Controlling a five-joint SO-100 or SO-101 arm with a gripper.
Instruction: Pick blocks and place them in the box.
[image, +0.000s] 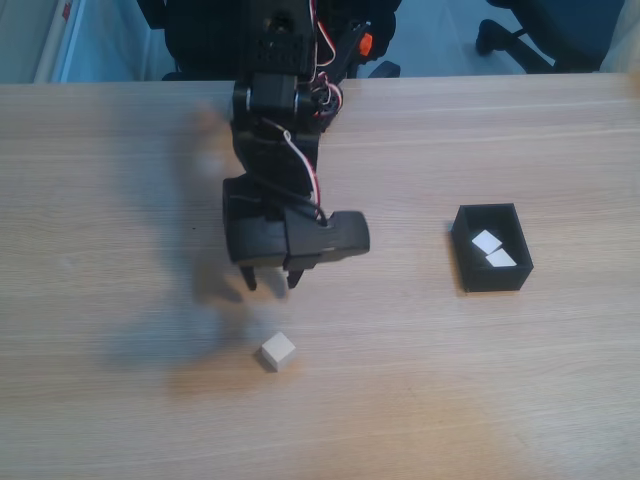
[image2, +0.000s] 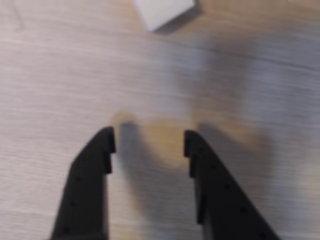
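Pale wood-grain table (image: 520, 400) fills the fixed view, with dark office chair bases on the floor behind its far edge. At the centre of that view the black arm (image: 275, 130) reaches down, and its gripper (image: 272, 282) hangs above the bare wood. One white block (image: 278, 351) sits on the table just beyond the fingertips, toward six o'clock from them. Well apart, at three o'clock from the gripper, stands the black box (image: 492, 277) holding two white blocks (image: 487, 241) (image: 501, 258) side by side. From the wrist view the two fingers (image2: 85, 185) are spread apart with nothing between them, and the loose block (image2: 162, 10) lies at twelve o'clock, cut by the top edge.
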